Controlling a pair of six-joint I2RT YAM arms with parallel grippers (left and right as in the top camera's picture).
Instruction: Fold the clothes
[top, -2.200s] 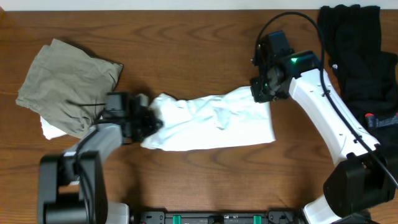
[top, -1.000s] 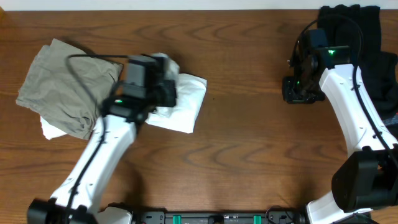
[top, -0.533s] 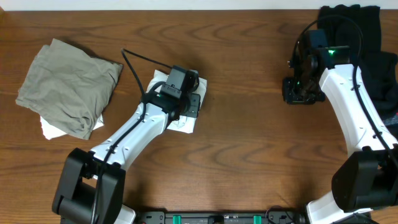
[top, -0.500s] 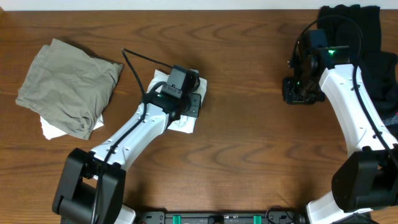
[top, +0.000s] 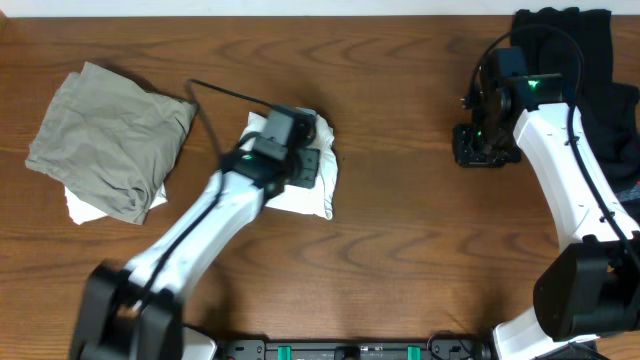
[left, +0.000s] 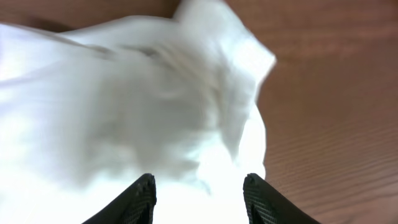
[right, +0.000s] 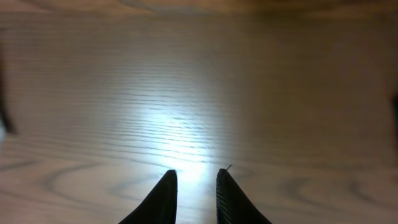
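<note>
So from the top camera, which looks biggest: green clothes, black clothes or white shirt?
1. Green clothes and black clothes: unsure, the black ones run off the picture.
2. White shirt: smallest, folded up.

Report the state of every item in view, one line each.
white T-shirt, folded into a compact bundle, lying on the table.
left pincer, open, jaws apart just over the white T-shirt.
right pincer, narrowly open, empty, above the table.
olive garment, folded, resting on a white cloth.
white cloth, mostly covered, only a corner showing.
black clothes, unfolded heap at the far right corner.
</note>
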